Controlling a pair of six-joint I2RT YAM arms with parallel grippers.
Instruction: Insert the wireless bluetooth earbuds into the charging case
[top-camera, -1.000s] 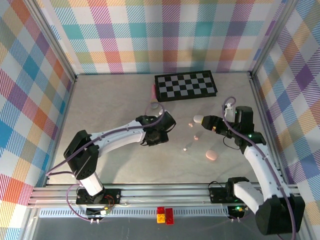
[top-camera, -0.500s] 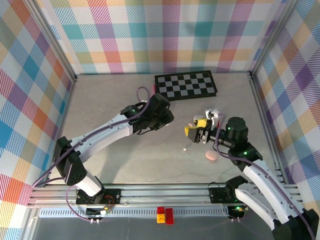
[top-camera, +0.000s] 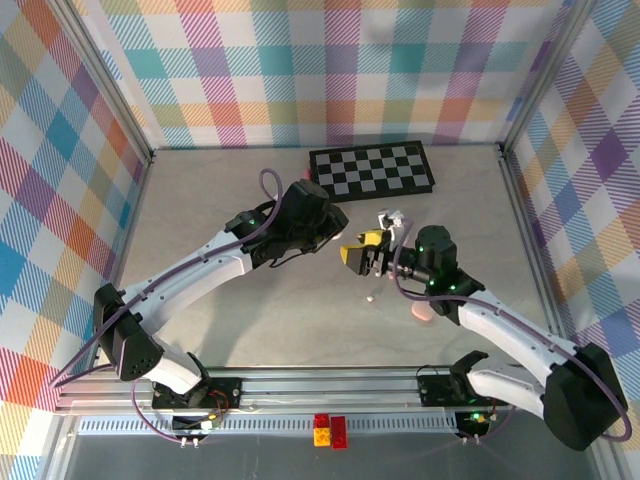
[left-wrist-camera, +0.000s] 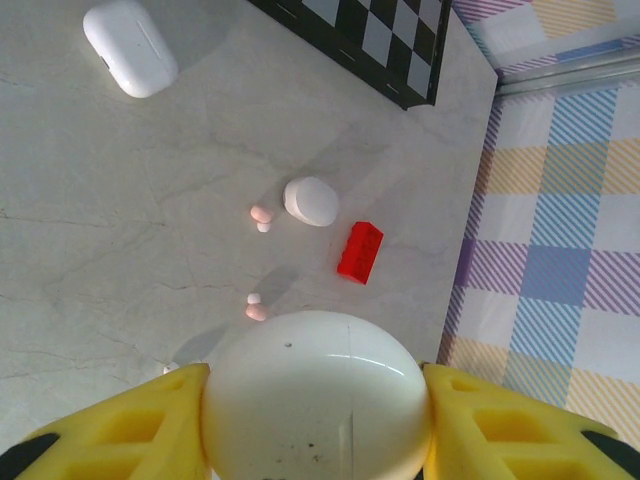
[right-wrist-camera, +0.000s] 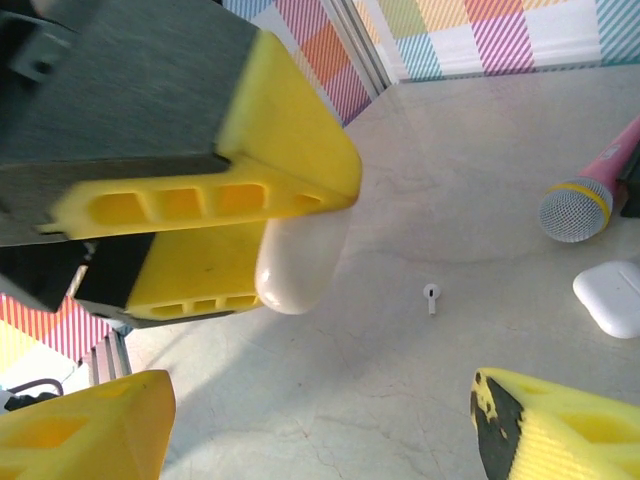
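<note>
My left gripper (left-wrist-camera: 315, 405) is shut on a rounded white charging case (left-wrist-camera: 315, 390), held above the table; in the top view the left gripper (top-camera: 328, 232) sits mid-table. The held case (right-wrist-camera: 300, 262) also appears between yellow fingers (right-wrist-camera: 210, 200) in the right wrist view. My right gripper (right-wrist-camera: 320, 430) is open with nothing in it, just right of the left one (top-camera: 360, 252). A white earbud (right-wrist-camera: 431, 296) lies on the table below, also seen in the top view (top-camera: 371, 297). Pink earbuds (left-wrist-camera: 262, 214) (left-wrist-camera: 255, 311) lie on the table too.
A black-and-white checkerboard (top-camera: 372, 172) lies at the back. A second white case (left-wrist-camera: 130, 46), a small white pebble case (left-wrist-camera: 311, 201) and a red brick (left-wrist-camera: 360, 251) are on the table. A pink case (top-camera: 425, 312) lies under my right arm; a pink microphone (right-wrist-camera: 590, 190) lies nearby.
The left arm has stretched farther from its base with the white case in its grip. The right gripper has swung left, close to the left gripper.
</note>
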